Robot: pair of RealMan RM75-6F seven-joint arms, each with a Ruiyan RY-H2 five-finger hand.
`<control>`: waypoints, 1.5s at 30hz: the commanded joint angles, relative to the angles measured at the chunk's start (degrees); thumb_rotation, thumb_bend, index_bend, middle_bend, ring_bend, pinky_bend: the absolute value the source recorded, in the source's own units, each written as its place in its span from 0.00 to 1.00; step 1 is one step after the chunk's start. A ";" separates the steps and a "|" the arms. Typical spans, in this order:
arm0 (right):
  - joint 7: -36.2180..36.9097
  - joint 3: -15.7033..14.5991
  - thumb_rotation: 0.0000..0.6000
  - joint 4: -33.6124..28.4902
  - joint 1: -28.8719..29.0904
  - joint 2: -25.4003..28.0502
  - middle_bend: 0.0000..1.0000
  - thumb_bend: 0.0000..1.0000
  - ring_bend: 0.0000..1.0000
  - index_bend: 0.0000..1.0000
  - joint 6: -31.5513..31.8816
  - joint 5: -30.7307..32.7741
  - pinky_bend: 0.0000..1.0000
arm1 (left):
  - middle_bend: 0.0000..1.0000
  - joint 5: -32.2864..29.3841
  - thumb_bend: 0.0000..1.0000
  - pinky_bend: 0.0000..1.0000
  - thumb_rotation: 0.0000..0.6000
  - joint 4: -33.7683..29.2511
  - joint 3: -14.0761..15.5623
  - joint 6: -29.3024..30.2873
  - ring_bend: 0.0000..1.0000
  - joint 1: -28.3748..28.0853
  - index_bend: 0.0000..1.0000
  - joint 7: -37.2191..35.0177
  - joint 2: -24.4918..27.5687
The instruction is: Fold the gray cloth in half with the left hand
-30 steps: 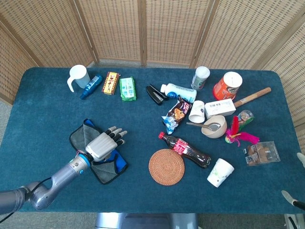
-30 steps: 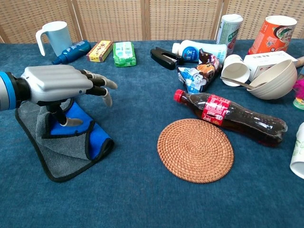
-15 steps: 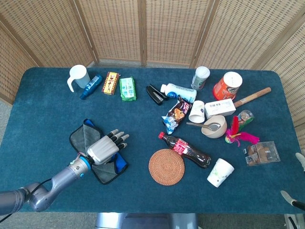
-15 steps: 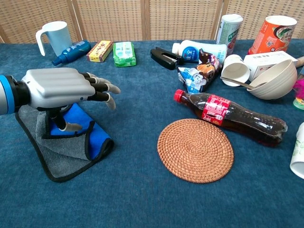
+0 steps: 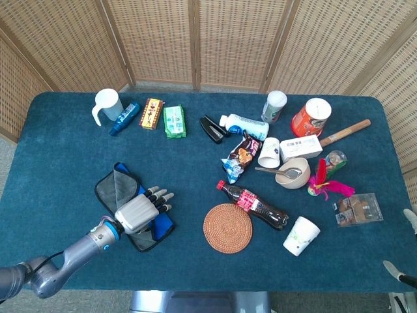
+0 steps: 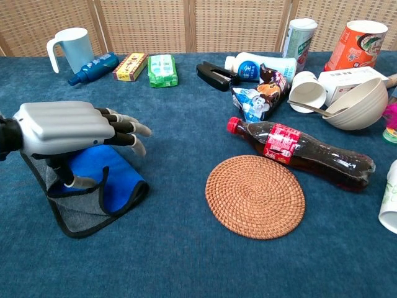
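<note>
Apparently the black-edged gray cloth with blue lining (image 6: 80,214) lay mostly folded, the left hand (image 6: 65,127) over it with the thumb in its fold, fingers spread.

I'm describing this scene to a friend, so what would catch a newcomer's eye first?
The silver robotic left hand at the near left, touching a gray cloth with black trim and blue lining. Next, the round woven rattan coaster at centre with a dark cola bottle with red label just behind it.
</note>
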 commanded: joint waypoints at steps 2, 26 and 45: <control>-0.17 -0.02 1.00 -0.04 -0.01 -0.03 0.00 0.00 0.00 0.03 0.02 -0.04 0.00 | 0.00 2.50 0.36 0.14 1.00 -1.66 1.47 1.14 0.00 1.01 0.18 -2.94 2.08; -1.35 -0.28 1.00 -0.53 0.06 -0.14 0.00 0.00 0.00 0.03 -0.26 -0.45 0.00 | 0.00 9.67 0.36 0.14 1.00 -1.60 4.09 6.43 0.00 4.95 0.20 -11.97 6.98; -1.67 -0.37 1.00 -0.74 0.37 -0.17 0.00 0.00 0.00 0.03 -1.01 -0.20 0.00 | 0.00 -9.45 0.36 0.15 1.00 11.16 -5.65 -6.28 0.00 -1.94 0.26 -7.69 1.96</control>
